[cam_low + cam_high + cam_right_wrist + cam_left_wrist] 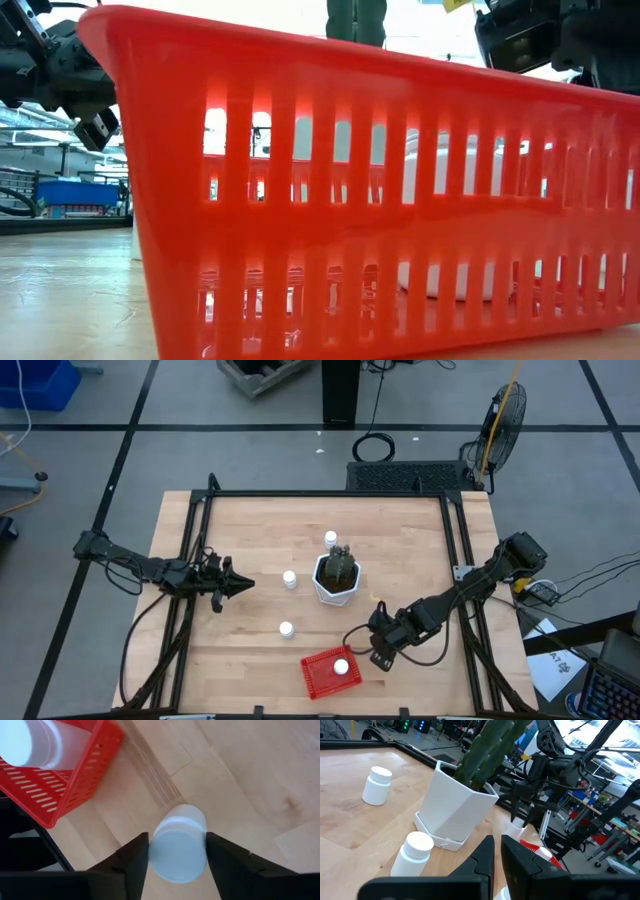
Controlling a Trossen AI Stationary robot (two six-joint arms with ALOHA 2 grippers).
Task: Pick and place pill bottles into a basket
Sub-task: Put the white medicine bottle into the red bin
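The red mesh basket (328, 673) lies near the table's front edge with one white pill bottle (341, 667) in it; the bottle also shows in the right wrist view (30, 745). My right gripper (385, 652) is just right of the basket, closing on another pill bottle (178, 845). Three more bottles stand on the table: one behind the white pot (330, 538), one to the pot's left (289, 578) and one in front of it (286, 628). My left gripper (497, 857) is shut and empty, left of the pot. My right gripper has the pill bottle between its two fingers (135, 857), which lie on opposite sides of its round cap end (177, 855). The fingers come from above, slanting down, and the bottle's body (186, 817) points away along them. Whether its bottom touches the table, I cannot tell.
The white hexagonal pot (336, 582) with a green cactus stands mid-table, between the two arms. A black frame (320, 494) runs round the wooden table top. In the low view the basket's wall (350, 200) fills most of the picture.
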